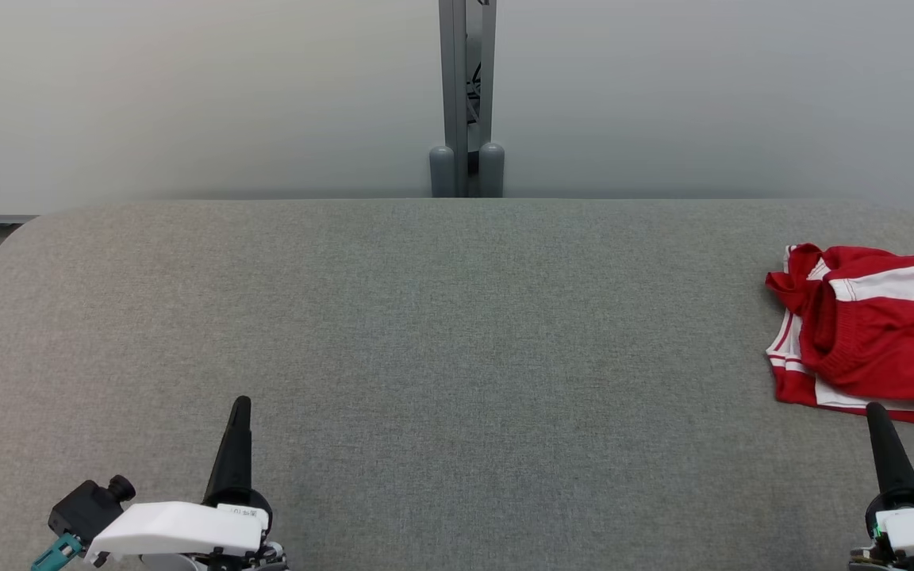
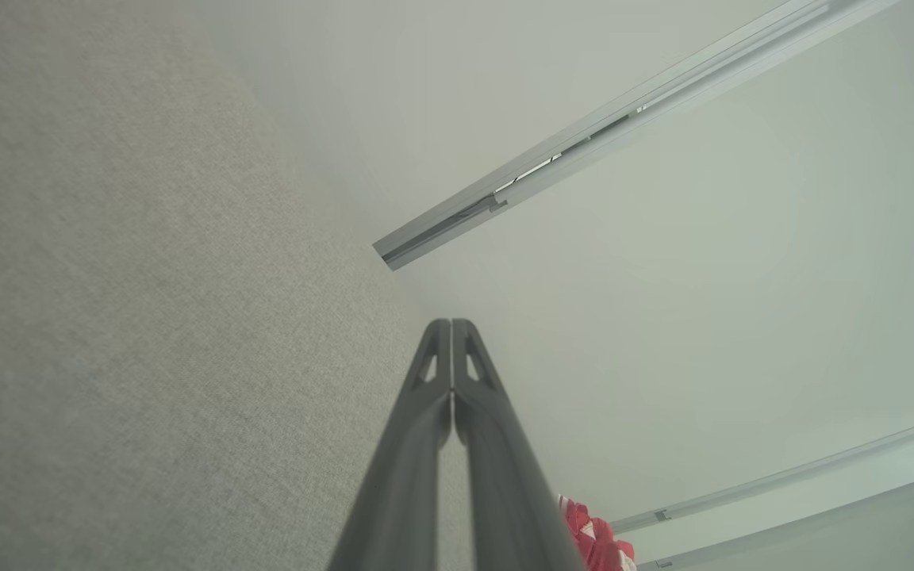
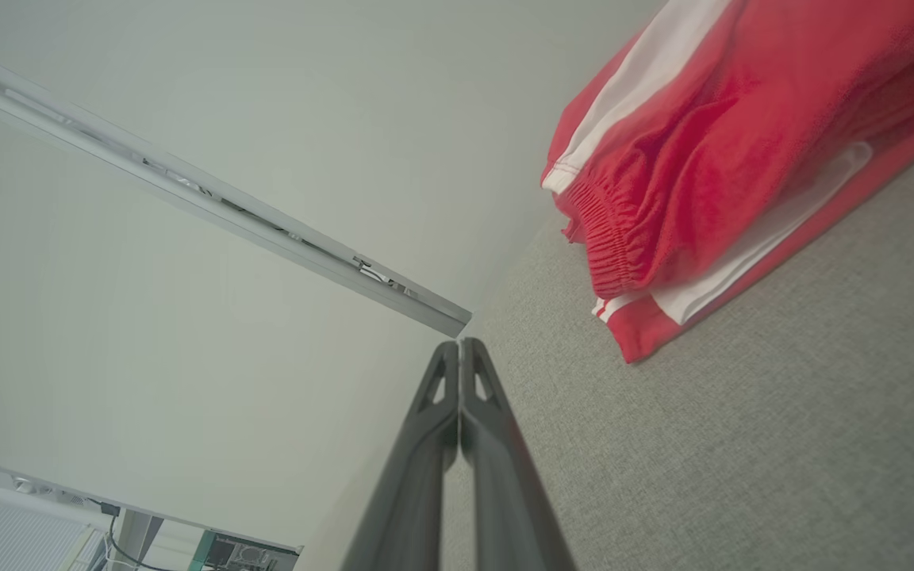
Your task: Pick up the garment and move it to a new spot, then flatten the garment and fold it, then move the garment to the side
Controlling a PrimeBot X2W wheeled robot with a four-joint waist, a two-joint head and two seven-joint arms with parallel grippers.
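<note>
The garment [image 1: 873,337] is a red piece with white stripes, lying folded at the right edge of the grey fabric table [image 1: 441,333]; part of it runs out of the head view. It also appears as the red cloth [image 3: 711,151] in the right wrist view and as a small red patch [image 2: 596,539] in the left wrist view. My right gripper [image 1: 874,410] is shut and empty, its tip just short of the garment's near hem. My left gripper [image 1: 241,403] is shut and empty at the lower left, far from the garment. Both pairs of fingers press together, left [image 2: 451,325] and right [image 3: 460,344].
A grey metal post [image 1: 466,95] stands behind the table's far edge against a pale wall. The table's corners are rounded, and a wide stretch of bare grey fabric lies between the two grippers.
</note>
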